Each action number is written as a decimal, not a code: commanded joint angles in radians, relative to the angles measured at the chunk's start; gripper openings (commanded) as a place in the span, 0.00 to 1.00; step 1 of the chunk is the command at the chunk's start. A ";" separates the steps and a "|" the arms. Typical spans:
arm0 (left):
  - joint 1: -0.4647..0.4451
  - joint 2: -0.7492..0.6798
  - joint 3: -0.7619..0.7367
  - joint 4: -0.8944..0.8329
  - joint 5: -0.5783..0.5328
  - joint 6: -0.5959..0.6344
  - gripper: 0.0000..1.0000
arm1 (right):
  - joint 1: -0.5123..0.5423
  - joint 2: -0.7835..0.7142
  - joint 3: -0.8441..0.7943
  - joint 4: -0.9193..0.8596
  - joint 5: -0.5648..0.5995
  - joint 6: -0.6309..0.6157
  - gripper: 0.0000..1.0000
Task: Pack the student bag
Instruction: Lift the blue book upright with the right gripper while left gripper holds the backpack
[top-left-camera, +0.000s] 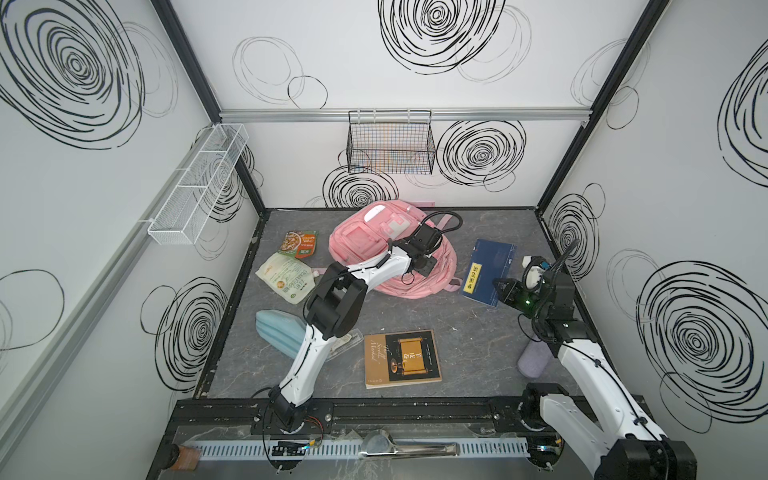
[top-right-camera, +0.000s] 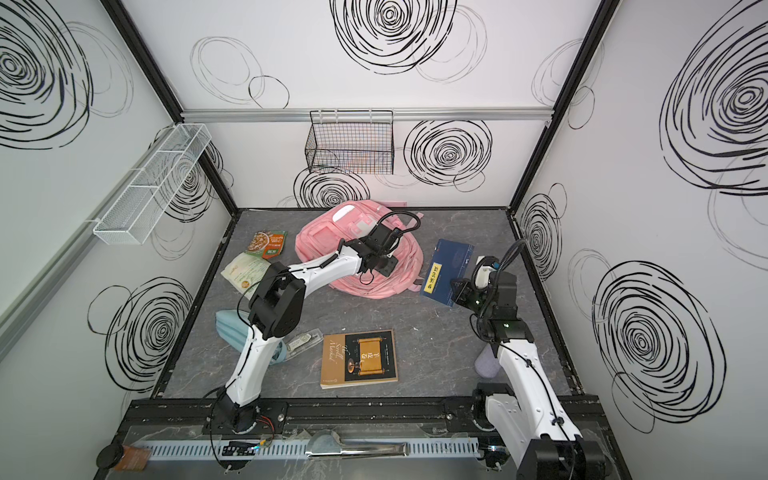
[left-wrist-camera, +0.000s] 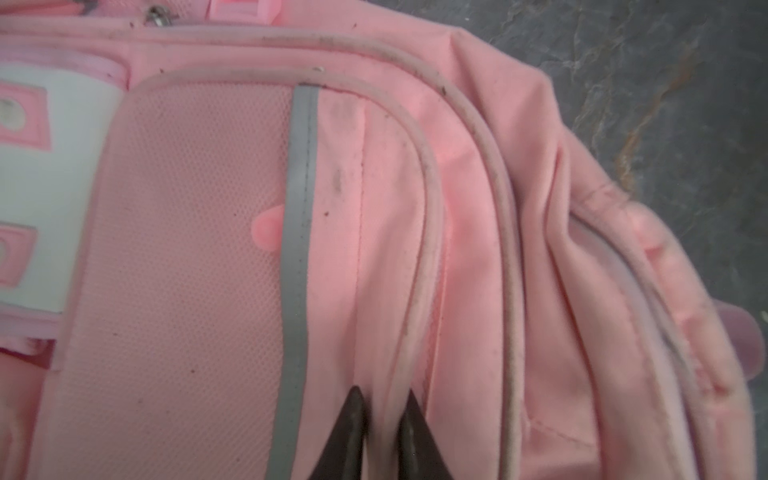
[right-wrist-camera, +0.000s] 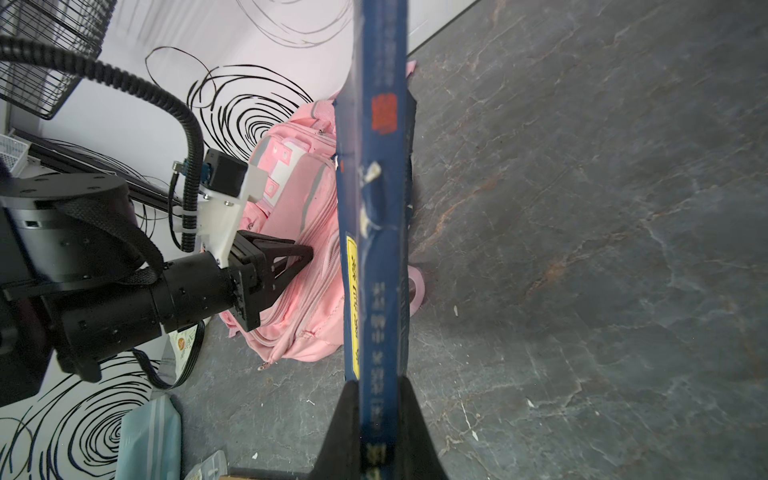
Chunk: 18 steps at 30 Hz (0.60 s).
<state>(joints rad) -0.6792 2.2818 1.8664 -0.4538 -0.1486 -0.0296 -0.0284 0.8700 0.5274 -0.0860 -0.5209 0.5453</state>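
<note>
The pink student bag (top-left-camera: 365, 245) (top-right-camera: 328, 245) lies flat at the back middle of the table, front pockets up. My left gripper (top-left-camera: 424, 266) (top-right-camera: 384, 266) points down onto its right part. In the left wrist view, that gripper (left-wrist-camera: 383, 390) is shut on a fold of the bag's pink fabric and piping (left-wrist-camera: 415, 208). My right gripper (top-left-camera: 500, 286) (top-right-camera: 457, 286) (right-wrist-camera: 379, 382) is shut on the near edge of a dark blue book (top-left-camera: 490, 266) (right-wrist-camera: 374, 208) with a yellow label. It holds the book just right of the bag.
A brown book (top-left-camera: 402, 359) lies front centre. A pale blue pouch (top-left-camera: 276, 334) and a clear case (top-left-camera: 345, 340) sit under the left arm. Two snack packets (top-left-camera: 300, 245) (top-left-camera: 286, 278) lie left of the bag. A lavender object (top-left-camera: 534, 359) is at the right. Wire baskets (top-left-camera: 390, 143) (top-left-camera: 195, 183) hang on the walls.
</note>
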 joint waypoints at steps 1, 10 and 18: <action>0.050 -0.025 0.039 -0.028 0.018 -0.023 0.06 | 0.012 -0.011 0.059 0.016 0.012 0.000 0.00; 0.118 -0.244 -0.019 0.068 0.283 -0.146 0.00 | 0.027 -0.015 0.111 0.111 -0.093 0.144 0.00; 0.190 -0.365 -0.134 0.265 0.595 -0.319 0.00 | 0.039 0.049 0.022 0.443 -0.159 0.426 0.00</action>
<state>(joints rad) -0.4950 1.9720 1.7603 -0.3702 0.2607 -0.2489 0.0021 0.8879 0.5652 0.1600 -0.6472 0.8352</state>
